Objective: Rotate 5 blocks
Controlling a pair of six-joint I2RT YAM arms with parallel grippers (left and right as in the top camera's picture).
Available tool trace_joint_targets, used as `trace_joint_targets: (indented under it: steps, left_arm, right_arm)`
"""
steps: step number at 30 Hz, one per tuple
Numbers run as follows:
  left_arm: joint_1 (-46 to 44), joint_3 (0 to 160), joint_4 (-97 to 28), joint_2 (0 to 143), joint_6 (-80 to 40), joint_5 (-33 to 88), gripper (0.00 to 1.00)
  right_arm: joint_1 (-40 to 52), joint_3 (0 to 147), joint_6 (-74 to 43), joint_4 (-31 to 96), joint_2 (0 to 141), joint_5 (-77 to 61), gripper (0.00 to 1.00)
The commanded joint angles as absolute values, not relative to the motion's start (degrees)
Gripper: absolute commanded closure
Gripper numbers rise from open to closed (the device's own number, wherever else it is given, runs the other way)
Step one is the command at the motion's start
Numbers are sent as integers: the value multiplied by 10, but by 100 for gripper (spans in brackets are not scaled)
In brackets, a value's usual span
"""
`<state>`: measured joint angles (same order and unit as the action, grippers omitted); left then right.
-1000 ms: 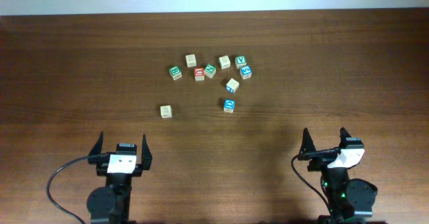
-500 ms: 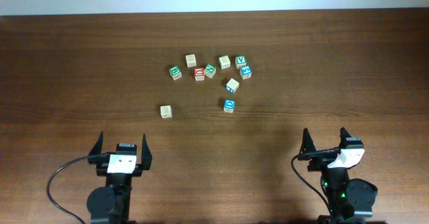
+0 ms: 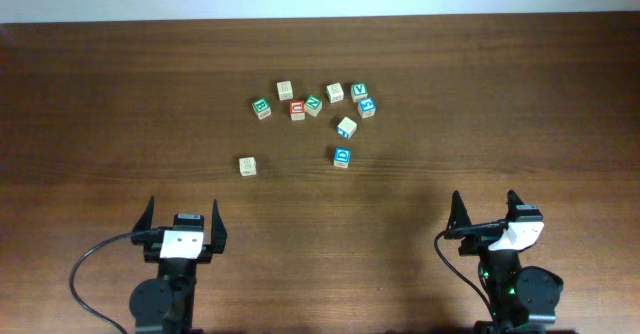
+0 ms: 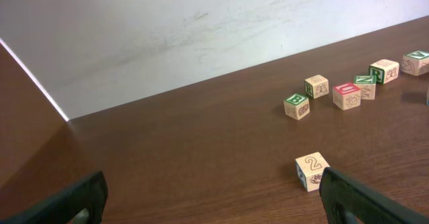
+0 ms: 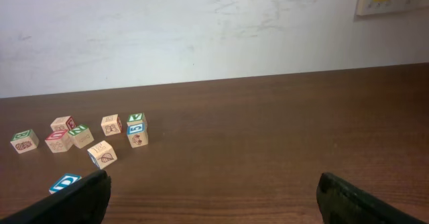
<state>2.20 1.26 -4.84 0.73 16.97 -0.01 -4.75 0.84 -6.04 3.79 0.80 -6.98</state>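
Blocks [image 3: 335,93] sit in a loose bunch in the middle of the table [image 3: 100,94], well apart from both grippers. You can see the V block [image 3: 359,93] at the far right, with a blue block [image 3: 367,106] just beside it. A pale block [image 3: 347,127] lies between that one and a second blue block [image 3: 342,157]. The 2 block [image 3: 247,166] sits alone, off to the left. Your left gripper [image 3: 182,206] and right gripper [image 3: 484,198] are both spread wide and hold nothing.

Table [image 3: 100,94]: dark wood, smooth, slight sheen. Blocks [image 3: 346,127]: pale wood w/ matt painted faces. Wall [image 5: 201,29]: matt white, scuffed.
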Motion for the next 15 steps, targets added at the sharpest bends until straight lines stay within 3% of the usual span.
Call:
trace_joint_targets:
  steps: [1,15]
  left_arm:
    - [21,5,-36,3,163,17,1]
    - [21,34,-35,4,142,54,1]
  right_arm:
    - [-44,3,-64,37,4,-71,2]
    - [-44,3,-64,31,4,-86,2]
